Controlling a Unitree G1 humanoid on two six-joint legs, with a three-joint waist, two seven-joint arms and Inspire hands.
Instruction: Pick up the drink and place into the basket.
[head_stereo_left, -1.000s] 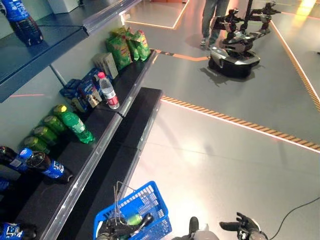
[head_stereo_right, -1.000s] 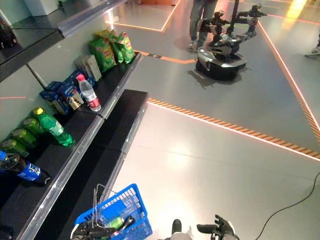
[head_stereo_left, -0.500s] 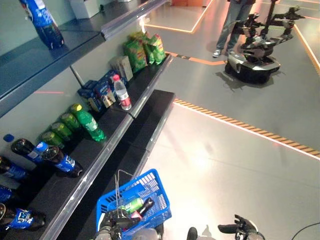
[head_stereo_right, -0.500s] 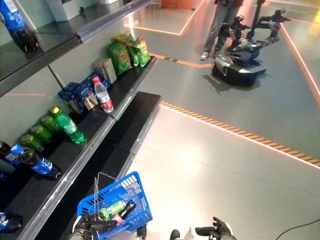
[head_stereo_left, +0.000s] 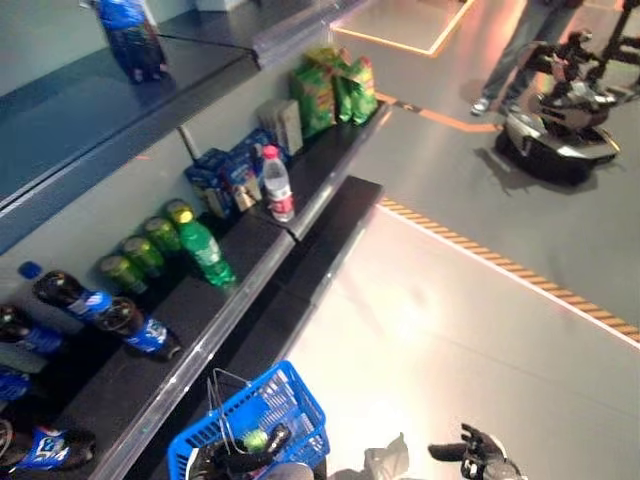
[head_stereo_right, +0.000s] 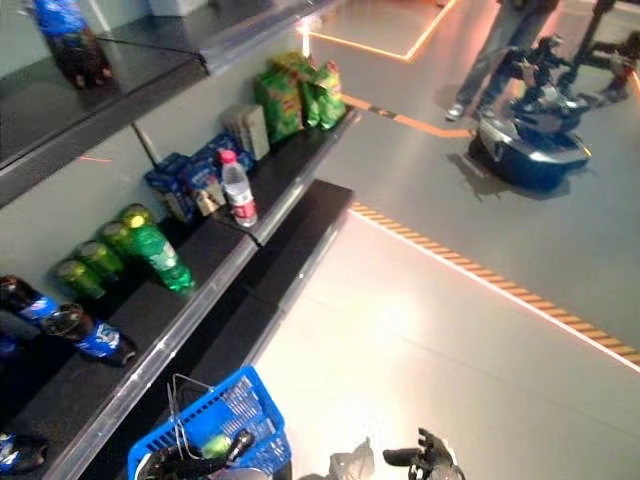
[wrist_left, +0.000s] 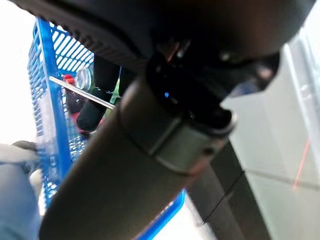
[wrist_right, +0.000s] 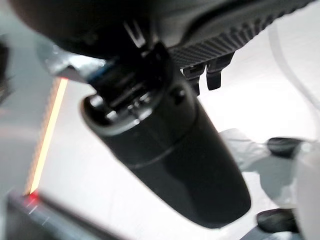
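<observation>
- Left eye view: left hand (head_stereo_left: 245, 462) sits low at the basket (head_stereo_left: 290, 400), its grip too hidden to call; a green drink (head_stereo_left: 254, 439) lies inside.
- Right hand (head_stereo_left: 470, 457) hangs loose, empty.
- Looks like placing's done; next, another bottle (head_stereo_left: 205, 250) off the shelf (head_stereo_left: 150, 370).

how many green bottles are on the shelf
1 that I can make out: one green bottle lies at the front, and three green cans sit in a row behind it by the wall. Others may be hidden.
</observation>
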